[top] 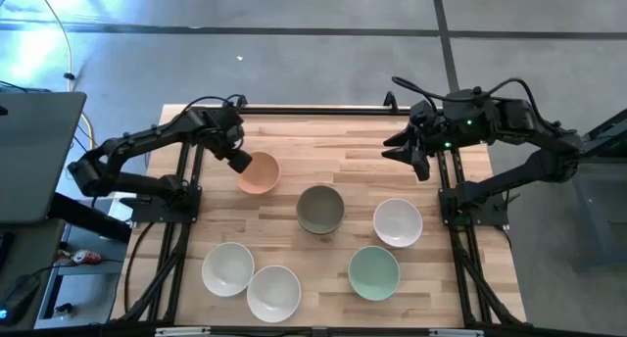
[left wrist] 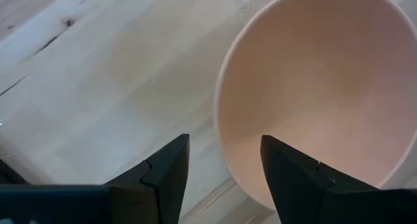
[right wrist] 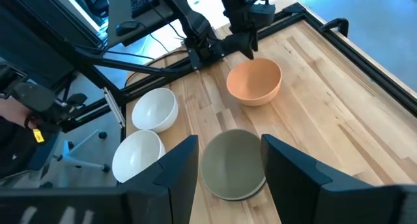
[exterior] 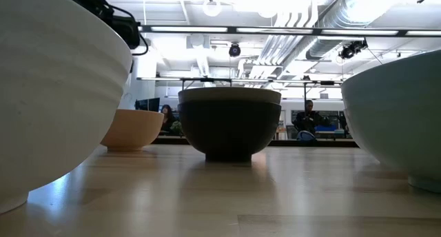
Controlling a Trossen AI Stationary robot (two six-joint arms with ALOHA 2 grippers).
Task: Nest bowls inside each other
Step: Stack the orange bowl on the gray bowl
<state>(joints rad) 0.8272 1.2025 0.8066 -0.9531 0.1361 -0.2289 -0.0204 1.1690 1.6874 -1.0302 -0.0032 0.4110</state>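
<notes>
Straddling peach-orange bowl [top: 259, 172] rim, left pincer [left wrist: 221, 160] open, gripping nothing; right pincer [right wrist: 229, 160] open, empty.

From above I look straight down on my whole table [top: 333, 195], my low camera sits at board level among near bowls facing the room, my left wrist looks closely into the peach bowl [left wrist: 319, 87], and my right wrist sees it from afar.

Wooden table [top: 343, 175], grey floor [top: 313, 53], seated person [exterior: 308, 117] in background
</notes>
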